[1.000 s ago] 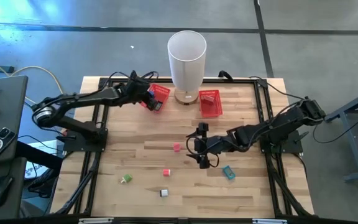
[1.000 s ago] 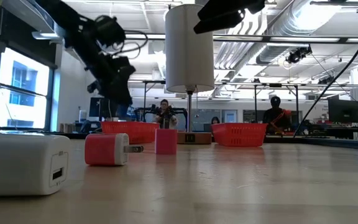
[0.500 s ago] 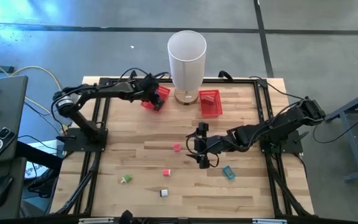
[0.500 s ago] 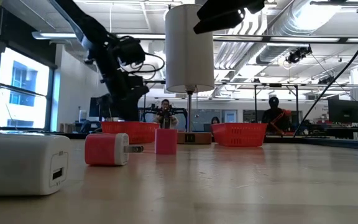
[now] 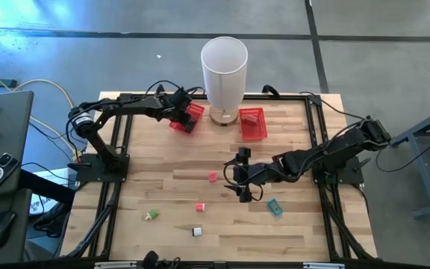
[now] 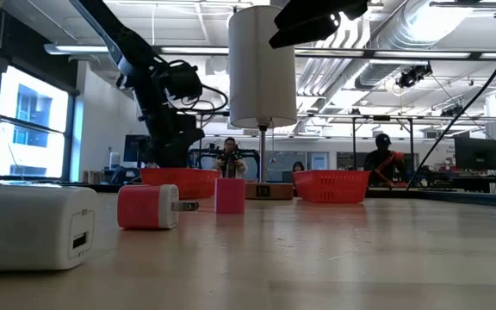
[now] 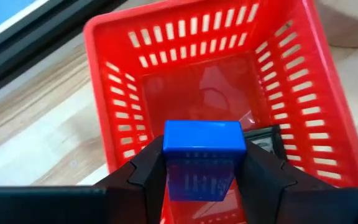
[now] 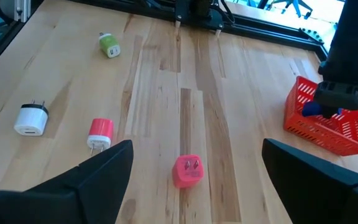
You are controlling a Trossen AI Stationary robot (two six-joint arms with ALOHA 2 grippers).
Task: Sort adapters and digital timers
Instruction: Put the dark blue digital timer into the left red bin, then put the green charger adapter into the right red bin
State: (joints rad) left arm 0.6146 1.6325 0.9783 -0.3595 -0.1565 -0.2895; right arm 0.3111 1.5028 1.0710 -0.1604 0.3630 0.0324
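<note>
My left gripper (image 5: 179,107) hovers over the left red basket (image 5: 191,116), shut on a blue block-shaped device (image 7: 202,140). A dark flat item (image 7: 263,139) lies on the floor of that basket (image 7: 328,118). My right gripper (image 5: 240,183) is open and raised above mid-table (image 8: 194,183), with a pink adapter (image 8: 187,170) on the wood below and between its fingers. On the near part of the table lie a red adapter (image 5: 200,207), a green one (image 5: 151,215), a white one (image 5: 197,232) and a teal device (image 5: 275,207). My left gripper pinches the blue device by its two opposite side faces (image 7: 169,168), one finger (image 7: 148,168) on each side. The fingers point down from above. The device is lifted clear, hanging over the inside of the basket with its end face toward the wrist camera.
A second red basket (image 5: 252,123) stands at the far middle, beside a tall white cylinder on a wooden foot (image 5: 225,67). A black frame (image 5: 316,134) runs round the table's edges. Bare wood lies between the baskets and the scattered adapters.
My left gripper has come down lower over the left basket, still shut on the blue device, and its arm has swung in behind it. The right arm has kept still.
</note>
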